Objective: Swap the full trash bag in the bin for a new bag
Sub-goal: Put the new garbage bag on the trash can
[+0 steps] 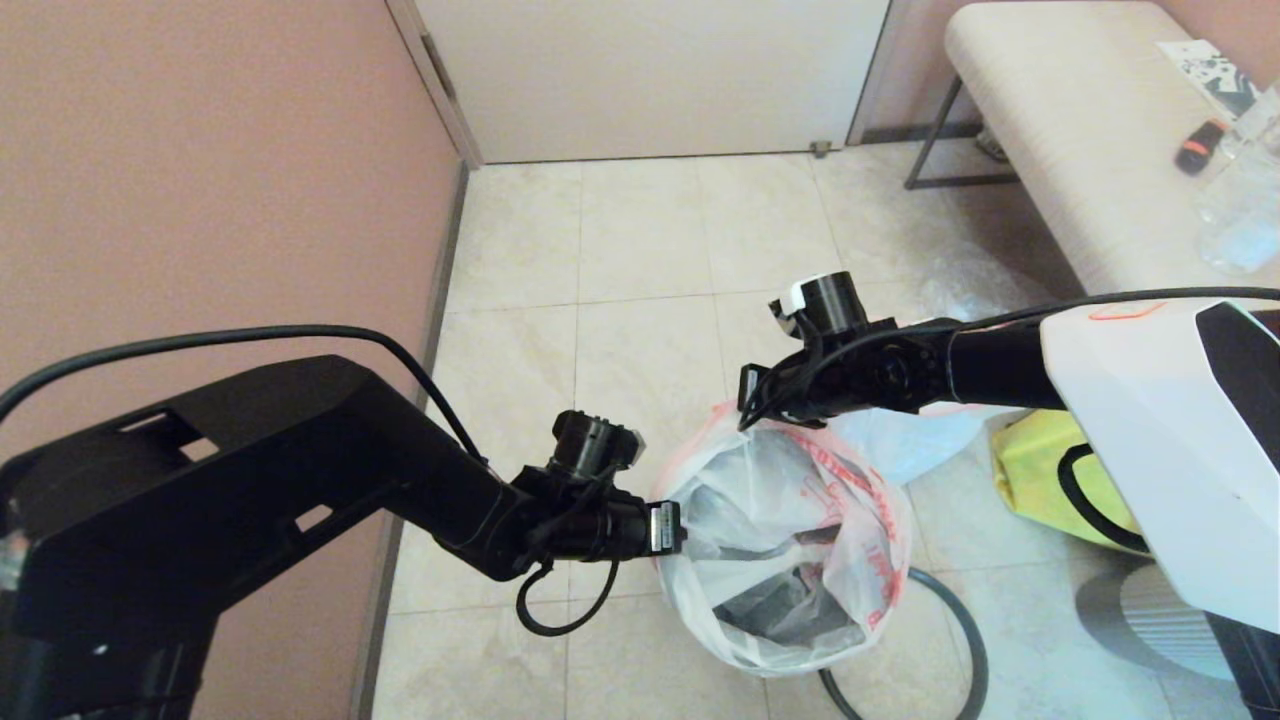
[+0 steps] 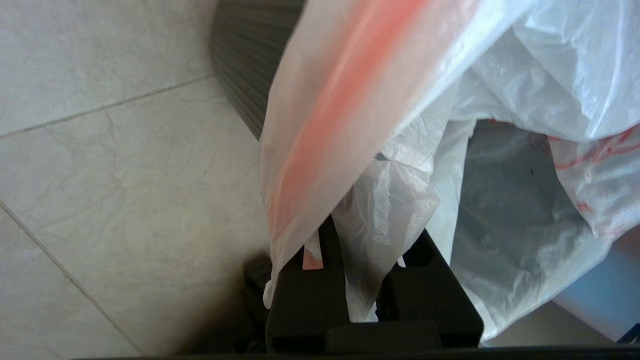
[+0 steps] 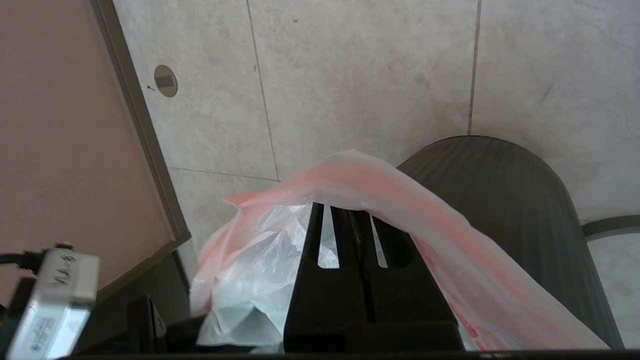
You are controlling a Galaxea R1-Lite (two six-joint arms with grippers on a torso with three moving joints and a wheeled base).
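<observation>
A: Largest items on the floor?
B: The new bag (image 1: 790,560) stands open over the bin (image 3: 520,200), no trash inside. A dark hoop (image 1: 965,640) lies on the tiles beside it. A yellow tote (image 1: 1040,470) sits to the robot's right.
A: Claws?
B: The left claw (image 2: 360,250) is clenched on the bag's near-left rim, film pinched between its fingers. The right claw (image 3: 357,220) is clenched on the far rim, orange-pink drawstring edge draped over it.
</observation>
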